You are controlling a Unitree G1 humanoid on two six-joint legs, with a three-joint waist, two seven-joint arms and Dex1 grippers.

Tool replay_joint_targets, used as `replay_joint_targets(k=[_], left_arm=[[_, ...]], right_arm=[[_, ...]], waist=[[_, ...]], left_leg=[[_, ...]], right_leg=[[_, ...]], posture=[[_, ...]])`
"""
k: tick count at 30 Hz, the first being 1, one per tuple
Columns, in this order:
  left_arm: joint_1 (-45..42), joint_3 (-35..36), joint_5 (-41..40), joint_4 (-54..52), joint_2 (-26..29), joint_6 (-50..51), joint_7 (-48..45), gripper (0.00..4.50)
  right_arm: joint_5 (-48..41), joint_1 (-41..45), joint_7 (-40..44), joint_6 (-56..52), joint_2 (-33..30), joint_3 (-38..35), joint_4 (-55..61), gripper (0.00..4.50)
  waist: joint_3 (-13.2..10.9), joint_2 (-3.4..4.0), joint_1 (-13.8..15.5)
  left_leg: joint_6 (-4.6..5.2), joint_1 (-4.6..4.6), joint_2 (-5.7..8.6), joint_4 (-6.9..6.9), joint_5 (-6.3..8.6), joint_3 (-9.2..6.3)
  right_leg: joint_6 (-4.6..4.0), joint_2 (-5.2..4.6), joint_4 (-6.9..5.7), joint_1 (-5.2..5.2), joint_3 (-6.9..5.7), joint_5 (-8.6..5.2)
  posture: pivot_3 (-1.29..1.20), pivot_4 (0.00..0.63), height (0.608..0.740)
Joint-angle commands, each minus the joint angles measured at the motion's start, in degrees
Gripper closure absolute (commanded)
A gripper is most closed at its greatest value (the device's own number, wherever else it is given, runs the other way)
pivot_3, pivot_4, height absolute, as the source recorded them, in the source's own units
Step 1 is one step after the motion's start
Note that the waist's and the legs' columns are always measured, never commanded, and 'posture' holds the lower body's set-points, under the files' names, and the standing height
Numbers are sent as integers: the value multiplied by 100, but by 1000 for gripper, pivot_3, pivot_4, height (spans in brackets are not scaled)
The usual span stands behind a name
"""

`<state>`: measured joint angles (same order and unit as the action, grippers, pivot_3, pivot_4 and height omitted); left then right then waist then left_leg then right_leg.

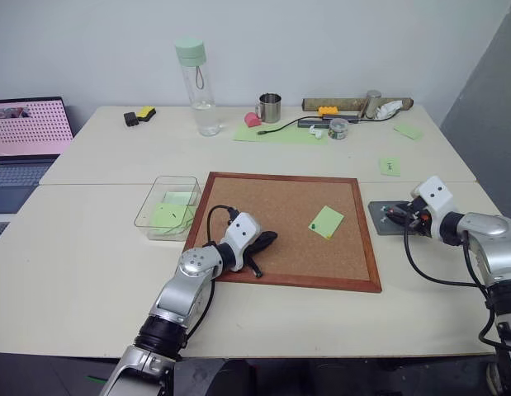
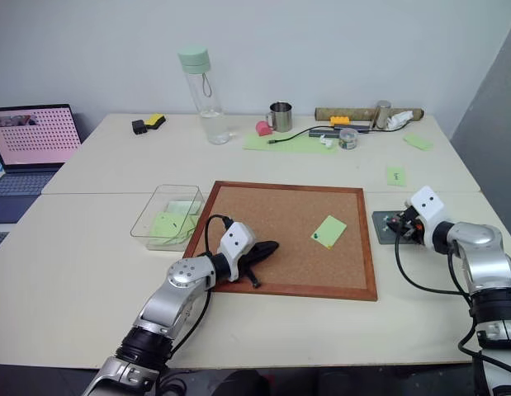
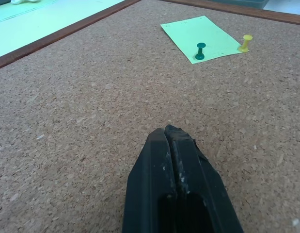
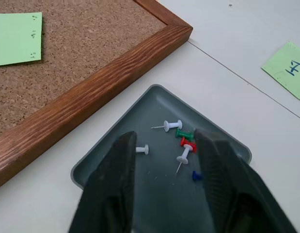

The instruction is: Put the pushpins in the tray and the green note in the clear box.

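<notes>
The green note (image 1: 326,221) lies on the right part of a cork board (image 1: 263,206), held by a green pushpin (image 3: 200,51) and a yellow pushpin (image 3: 245,42). My left gripper (image 1: 265,241) hovers shut and empty over the board, its tip (image 3: 168,133) pointing toward the note from some way off. The dark grey tray (image 4: 140,194) sits just right of the board and holds several pushpins (image 4: 181,141) in white, green, red and blue. My right gripper (image 4: 166,138) hovers open over the tray with nothing between its fingers. The clear box (image 1: 148,216), left of the board, holds pale green slips.
A small green slip with a dark mark (image 1: 390,167) lies behind the tray. At the back stand a tall clear bottle (image 1: 197,82), a metal mug (image 1: 270,107), a long green sheet (image 1: 280,133) and clutter. A laptop (image 1: 24,140) sits far left.
</notes>
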<state>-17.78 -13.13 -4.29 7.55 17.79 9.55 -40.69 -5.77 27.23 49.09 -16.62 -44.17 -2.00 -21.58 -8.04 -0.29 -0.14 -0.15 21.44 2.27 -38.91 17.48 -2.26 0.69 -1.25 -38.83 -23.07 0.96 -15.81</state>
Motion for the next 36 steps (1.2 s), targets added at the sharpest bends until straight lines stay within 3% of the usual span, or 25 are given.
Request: replay_joint_targets(k=[1, 2, 8, 14, 22, 25, 36], left_arm=[[212, -190, 71, 224, 48, 167, -154, 4500], [205, -191, 76, 230, 50, 162, -160, 4500], [180, -207, 102, 268, 77, 132, -191, 4500], [159, -207, 130, 300, 87, 127, -199, 4500], [262, -192, 142, 258, 95, 122, -167, 4500], [278, -192, 147, 250, 96, 127, -159, 4500], [346, -165, 154, 227, 144, 130, -145, 4500]], right_arm=[[-402, -213, 532, -25, -203, -146, 1000, 1744], [-526, -320, 710, -72, -209, -105, 1310, 1585], [-745, -676, 908, -271, 95, 313, 2397, 1585], [-521, -468, 644, -79, 634, 688, 2049, 1585], [-393, -306, 724, 167, 903, 869, 1544, 1585], [-356, -252, 743, 257, 1002, 936, 1387, 1985], [-363, -238, 876, 428, 1063, 936, 1083, 4291]], waist=[[0, 0, 2], [0, 1, -2], [1, -6, -2], [2, -9, 0], [2, -9, -5], [2, -9, -7], [2, -9, -12]], left_leg=[[0, 1, 0, 0, 0, -1], [0, 0, 0, 0, 0, -1], [0, 0, -1, 0, 0, -5], [0, 0, 0, -1, 0, -6], [-1, -1, 0, 0, 0, -6], [-1, -2, 0, 0, 0, -6], [-1, -1, 0, 0, 0, -6]], right_leg=[[1, 0, 0, 0, -1, 0], [1, 0, 0, 0, -1, -1], [4, 1, 0, 1, -3, -2], [4, 0, 0, 0, -3, -2], [3, 0, 1, -1, -3, -2], [3, 0, 1, -1, -3, -2], [3, 0, 1, -1, -3, -2]], posture=[[0, 150, 740], [0, 150, 740], [0, 150, 740], [0, 150, 740], [0, 150, 740], [0, 150, 740], [0, 150, 740]])
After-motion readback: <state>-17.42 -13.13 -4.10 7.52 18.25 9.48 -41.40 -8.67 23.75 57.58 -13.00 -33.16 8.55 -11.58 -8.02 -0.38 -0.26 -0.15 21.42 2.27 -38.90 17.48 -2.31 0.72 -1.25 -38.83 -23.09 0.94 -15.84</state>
